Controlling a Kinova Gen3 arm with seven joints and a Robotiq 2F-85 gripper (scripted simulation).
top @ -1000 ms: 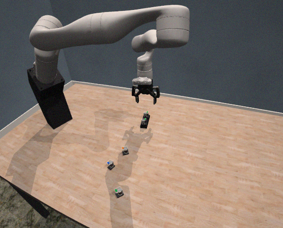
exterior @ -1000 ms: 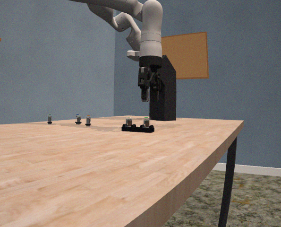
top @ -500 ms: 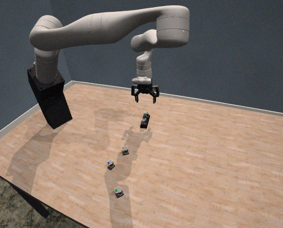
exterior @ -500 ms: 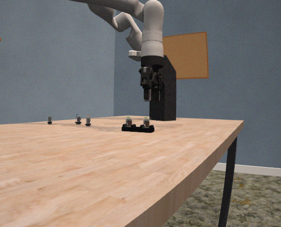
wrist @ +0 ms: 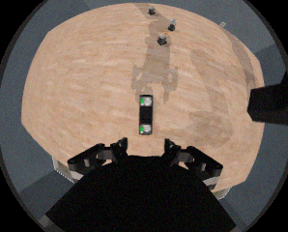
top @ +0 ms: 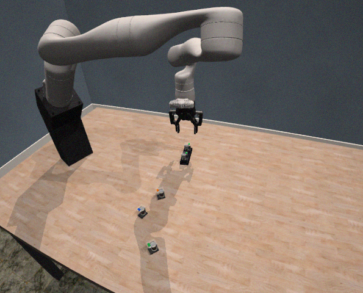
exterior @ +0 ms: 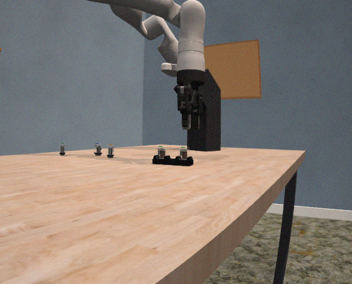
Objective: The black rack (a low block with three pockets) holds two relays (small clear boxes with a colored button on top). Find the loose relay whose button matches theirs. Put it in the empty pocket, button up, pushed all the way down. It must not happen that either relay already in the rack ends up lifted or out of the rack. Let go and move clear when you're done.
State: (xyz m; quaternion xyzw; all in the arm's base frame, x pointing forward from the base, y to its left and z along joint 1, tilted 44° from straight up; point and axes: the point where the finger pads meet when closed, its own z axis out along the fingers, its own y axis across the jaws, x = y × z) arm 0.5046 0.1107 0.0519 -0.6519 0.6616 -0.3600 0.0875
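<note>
The green-button relay (top: pixel 152 247) (exterior: pixel 62 149) (wrist: pixel 152 11) is loose on the table (top: pixel 254 204) (exterior: pixel 139 198) (wrist: pixel 86 87), standing upright, button up, around 7 o'clock from the black rack (top: pixel 185 162) (exterior: pixel 173 161) (wrist: pixel 145 113) in the top view and well apart from it. From that relay, the blue-button one (top: pixel 142 212) (exterior: pixel 97 149) (wrist: pixel 172 26) sits between 11 and 12 o'clock, and the orange-button one (top: pixel 160 193) (exterior: pixel 110 151) (wrist: pixel 162 40) is pretty much at 12. In the wrist view the rack has one green-topped relay (top: pixel 184 155) (exterior: pixel 161 152) (wrist: pixel 146 101) at its 12 o'clock end and another green-topped relay (top: pixel 186 147) (exterior: pixel 183 153) (wrist: pixel 145 129) at 6, so the middle pocket's the free one. The claw (top: pixel 186 130) (exterior: pixel 191 126) (wrist: pixel 146 143) hangs above table height, fingers apart, nothing between them, and the rack's at 6 o'clock from it up top.
</note>
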